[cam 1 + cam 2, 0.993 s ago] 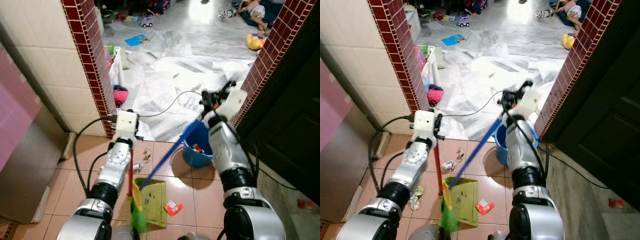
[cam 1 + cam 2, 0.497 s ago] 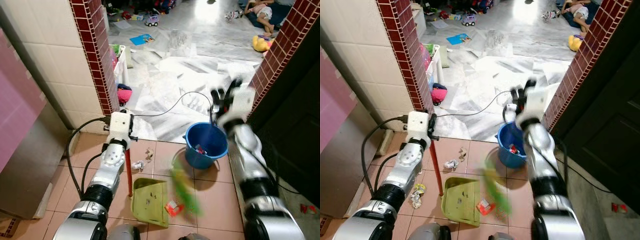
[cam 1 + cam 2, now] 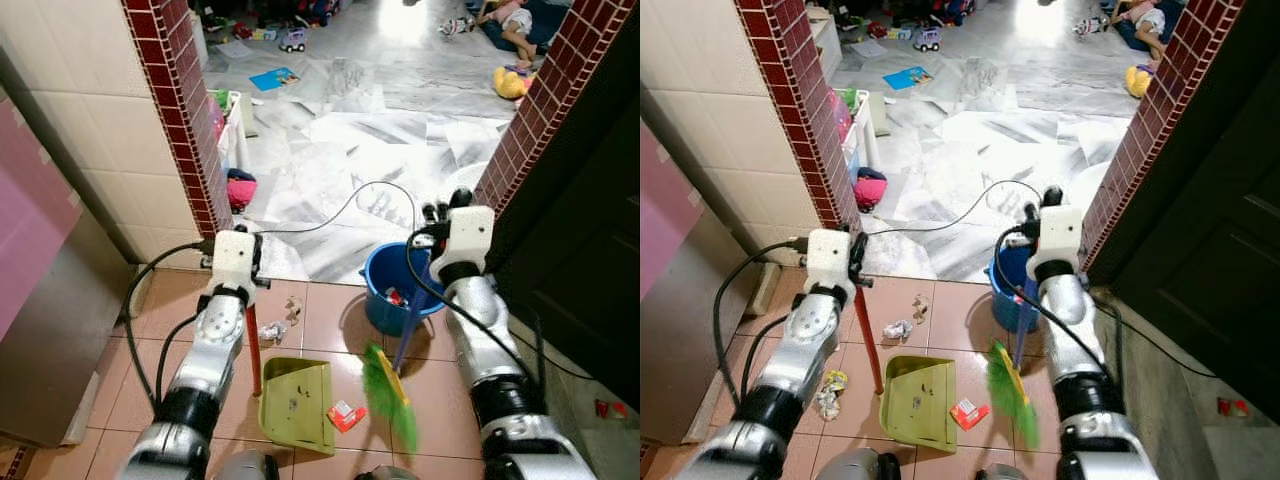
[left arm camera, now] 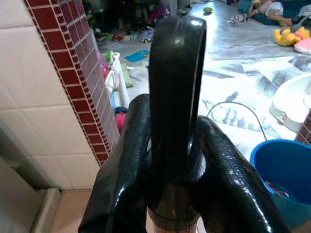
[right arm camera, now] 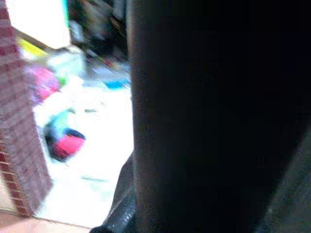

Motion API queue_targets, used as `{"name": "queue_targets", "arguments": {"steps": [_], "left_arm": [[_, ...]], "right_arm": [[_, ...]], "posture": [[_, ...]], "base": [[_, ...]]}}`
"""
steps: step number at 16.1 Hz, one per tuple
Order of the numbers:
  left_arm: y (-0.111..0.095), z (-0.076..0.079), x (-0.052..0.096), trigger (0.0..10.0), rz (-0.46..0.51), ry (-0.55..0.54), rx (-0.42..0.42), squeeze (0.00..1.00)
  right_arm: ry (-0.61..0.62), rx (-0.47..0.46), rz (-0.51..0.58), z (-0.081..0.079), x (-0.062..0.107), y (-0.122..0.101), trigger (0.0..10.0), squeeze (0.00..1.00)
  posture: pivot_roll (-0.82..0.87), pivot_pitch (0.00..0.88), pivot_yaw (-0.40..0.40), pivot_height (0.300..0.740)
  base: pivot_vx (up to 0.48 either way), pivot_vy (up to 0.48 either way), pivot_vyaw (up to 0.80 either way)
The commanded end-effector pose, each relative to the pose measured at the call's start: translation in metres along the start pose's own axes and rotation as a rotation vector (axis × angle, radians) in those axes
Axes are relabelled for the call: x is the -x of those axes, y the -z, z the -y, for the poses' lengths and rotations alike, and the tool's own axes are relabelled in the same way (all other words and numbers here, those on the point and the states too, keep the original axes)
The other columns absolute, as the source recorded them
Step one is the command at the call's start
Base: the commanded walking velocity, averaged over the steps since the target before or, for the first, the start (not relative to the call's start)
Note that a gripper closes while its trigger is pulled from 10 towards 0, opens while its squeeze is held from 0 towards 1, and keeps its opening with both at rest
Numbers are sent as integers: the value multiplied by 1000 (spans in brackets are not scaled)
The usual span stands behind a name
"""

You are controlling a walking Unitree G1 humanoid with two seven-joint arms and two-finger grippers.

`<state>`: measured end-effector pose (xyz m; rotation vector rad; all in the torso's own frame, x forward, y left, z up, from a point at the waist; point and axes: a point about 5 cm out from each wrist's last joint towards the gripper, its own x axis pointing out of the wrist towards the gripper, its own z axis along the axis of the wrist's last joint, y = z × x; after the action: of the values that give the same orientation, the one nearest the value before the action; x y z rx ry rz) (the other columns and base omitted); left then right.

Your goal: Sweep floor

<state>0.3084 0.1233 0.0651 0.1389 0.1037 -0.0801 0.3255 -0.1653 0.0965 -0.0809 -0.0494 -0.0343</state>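
Mostly, right pincer [image 3: 437, 212] hidden behind broom [image 3: 392, 385].

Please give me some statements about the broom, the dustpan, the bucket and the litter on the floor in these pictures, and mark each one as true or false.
1. The left gripper is shut on the dustpan's handle. True.
2. The dustpan is red. False: the pan is yellow-green; its handle is the red part.
3. The broom has green bristles and a blue stick. True.
4. The bucket is lying on its side. False: the blue bucket stands upright on the tiles with some rubbish inside.
5. The red and white scrap lies on the tiles between the dustpan and the broom's bristles. True.
6. The crumpled wrapper is already inside the dustpan. False: it lies on the tiles to the dustpan's left.
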Motion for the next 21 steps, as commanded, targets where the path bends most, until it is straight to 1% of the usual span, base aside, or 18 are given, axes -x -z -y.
{"name": "queue_targets", "arguments": {"steps": [1,3,4,5,7,8,9,10,11,12,14,15,16,17,18,19,20,21], "left_arm": [[29,1,13,10000,-160,28,-79,0],[29,1,21,10000,-169,29,-83,0],[29,0,25,10000,-179,34,-76,0],[31,2,28,10000,-207,37,-47,0],[30,7,29,10000,-233,44,-13,0],[30,10,29,10000,-249,48,14,0],[29,16,30,10000,-274,67,62,0],[27,20,30,10000,-273,75,109,0],[26,22,30,10000,-273,80,118,0],[22,23,28,10000,-258,76,152,0],[19,22,25,10000,-242,64,214,0],[16,19,23,10000,-228,44,217,0],[13,18,21,10000,-208,42,239,0],[9,17,19,10000,-167,43,286,0],[3,18,18,10000,-111,70,372,0],[1,16,15,10000,-83,59,375,0],[2,14,14,10000,-82,48,371,0],[4,10,12,10000,-92,22,353,0]], "right_arm": [[43,30,-81,-1,6,13,10000,0],[65,16,-104,-9,10,16,10000,0],[78,-33,-131,-13,11,18,10000,0],[92,-70,-158,-17,10,21,10000,0],[122,-123,-179,-19,7,21,10000,0],[132,-147,-182,-19,4,20,10000,0],[153,-194,-191,-21,-1,17,10000,0],[166,-230,-182,-23,-7,13,10000,0],[164,-241,-167,-24,-11,9,10000,0],[151,-310,-140,-28,-17,1,10000,0],[134,-354,-112,-29,-23,-7,10000,0],[124,-335,-86,-27,-27,-12,10000,0],[108,-335,-65,-26,-28,-16,10000,0],[86,-322,-34,-23,-29,-19,10000,0],[49,-286,10,-19,-29,-25,10000,0],[25,-263,41,-12,-30,-29,10000,0],[21,-253,50,-8,-31,-30,10000,0],[15,-247,88,6,-34,-39,10000,0]], "posture": [[39,83,7,740],[48,92,12,740],[50,92,12,740],[52,93,12,740],[55,96,5,740],[54,96,4,740],[56,98,3,740],[57,96,4,740],[56,91,5,740],[54,87,3,740],[46,75,0,740],[43,66,-3,740],[40,56,-9,740],[35,46,-14,740],[31,35,-19,740],[21,13,-27,740],[20,10,-29,740],[14,0,-35,740]], "base": [[0,0,0],[0,0,0],[0,0,0],[0,0,0],[0,0,0],[0,0,0],[0,0,0],[0,0,0],[0,0,0],[0,0,0],[0,0,0],[0,0,0],[0,0,0],[0,0,0],[0,0,0],[0,0,0],[0,0,0],[0,0,0]]}}
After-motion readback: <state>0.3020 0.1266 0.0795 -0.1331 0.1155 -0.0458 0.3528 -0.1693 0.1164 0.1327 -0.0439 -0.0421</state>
